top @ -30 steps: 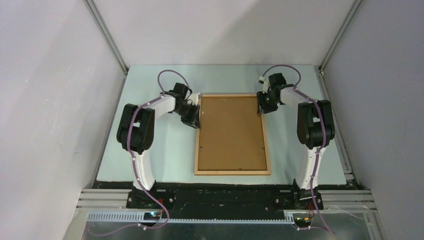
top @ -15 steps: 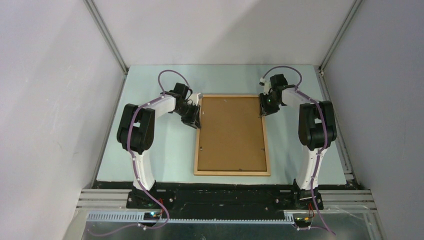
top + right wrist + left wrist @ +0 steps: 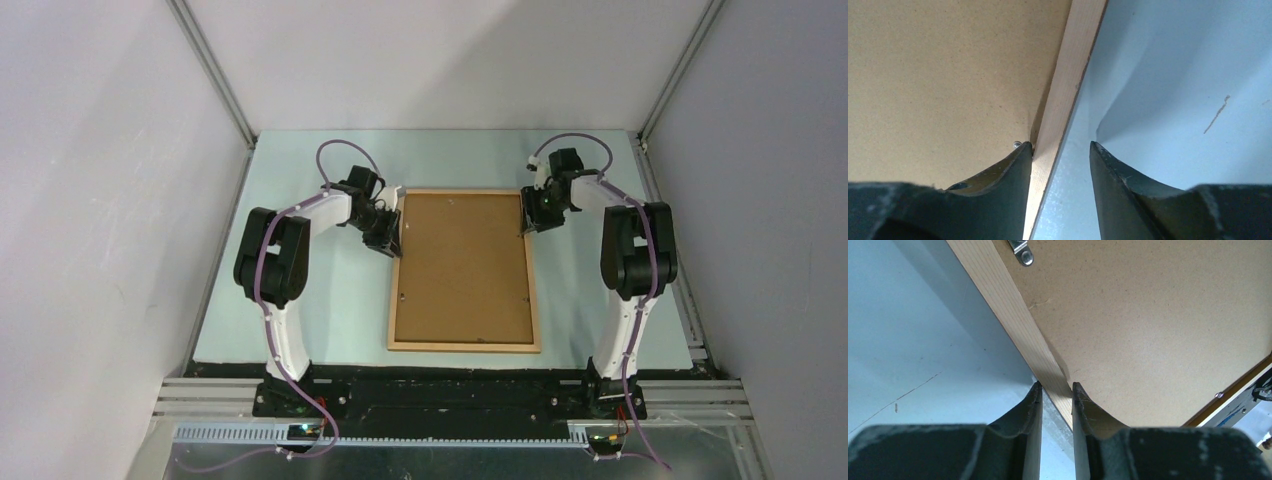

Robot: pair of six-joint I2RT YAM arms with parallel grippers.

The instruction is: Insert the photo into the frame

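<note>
on the tabletop (image 3: 300,300): a pale blue-green sheet with a few thin scratches; the frame (image 3: 465,346) lies flat at its middle, back side up, long sides running away from the arm bases.
room: plain pale walls (image 3: 100,200) close the left, right and far sides; aluminium struts (image 3: 210,65) rise from the two far corners.
frame fill: a brown backing board (image 3: 465,265) sits inside the light-wood moulding; a metal clip (image 3: 1020,252) shows at its left edge in the left wrist view.
left claw (image 3: 1056,386): closed on the frame's left rail near the far-left corner, one finger on the tabletop side, the other over the board.
right claw (image 3: 1060,145): open, straddling the right rail near the far-right corner; the inner finger (image 3: 1013,165) touches the rail's inner edge beside a small metal pin (image 3: 1017,145); the outer finger stands apart from the rail, with tabletop showing in the gap.
frame edges: the near rail lies close to the tabletop's near edge; the far rail stops well short of the far wall.
open room: broad bands of tabletop show left and right of the frame, each with a bent arm over it, and a strip beyond the far rail.
</note>
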